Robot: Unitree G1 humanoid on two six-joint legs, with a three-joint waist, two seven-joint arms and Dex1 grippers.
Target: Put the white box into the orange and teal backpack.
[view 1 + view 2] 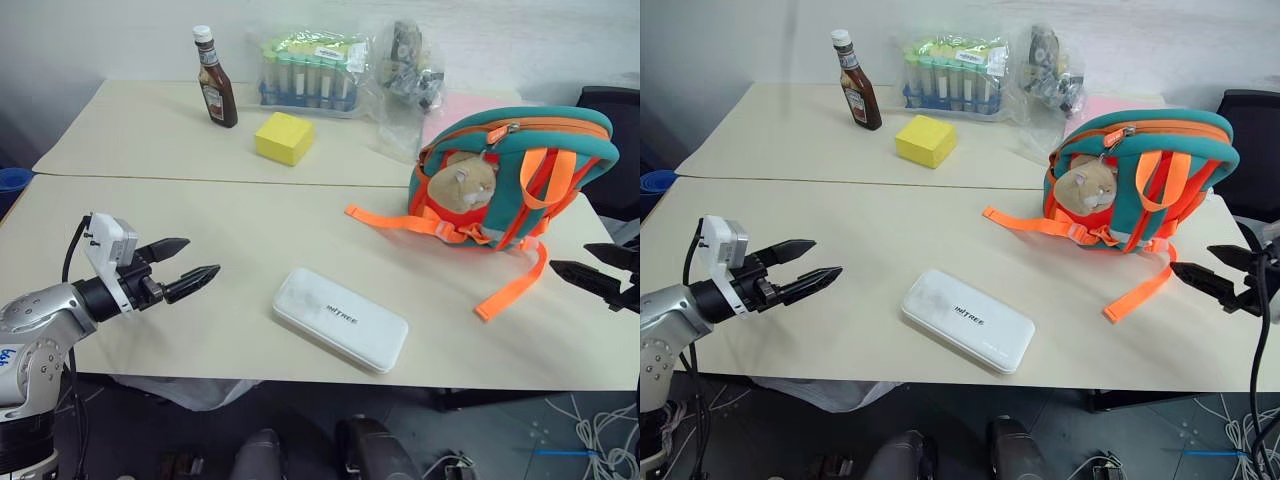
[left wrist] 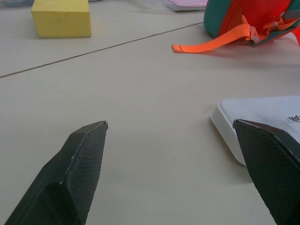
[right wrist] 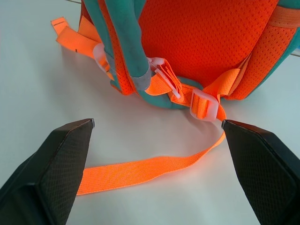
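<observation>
The left claw [image 1: 185, 268] hovers over the near left part of the pale surface [image 1: 200, 210], reaching in roughly level and pointing toward the middle, its two black fingers spread apart with nothing between them. Just ahead of it, well apart from its tips, the white box [image 1: 341, 319] lies flat near the front edge, angled, with small dark lettering on its lid; in the left wrist view the box is cut off by one finger and the picture's edge. Farther back stand a brown sauce bottle [image 1: 215, 92], a yellow block [image 1: 284, 138] and a bagged rack of tubes [image 1: 310, 75], beside a crumpled clear bag [image 1: 405, 70] whose contents are hard to make out. To the right sits the orange and teal backpack [image 1: 515, 175], upright, a tan plush head on its front, orange straps trailing across the surface. The right claw [image 1: 1215, 272] comes in at the far right, partly cut off, fingers wide apart and empty, aimed at the backpack's lower straps.
</observation>
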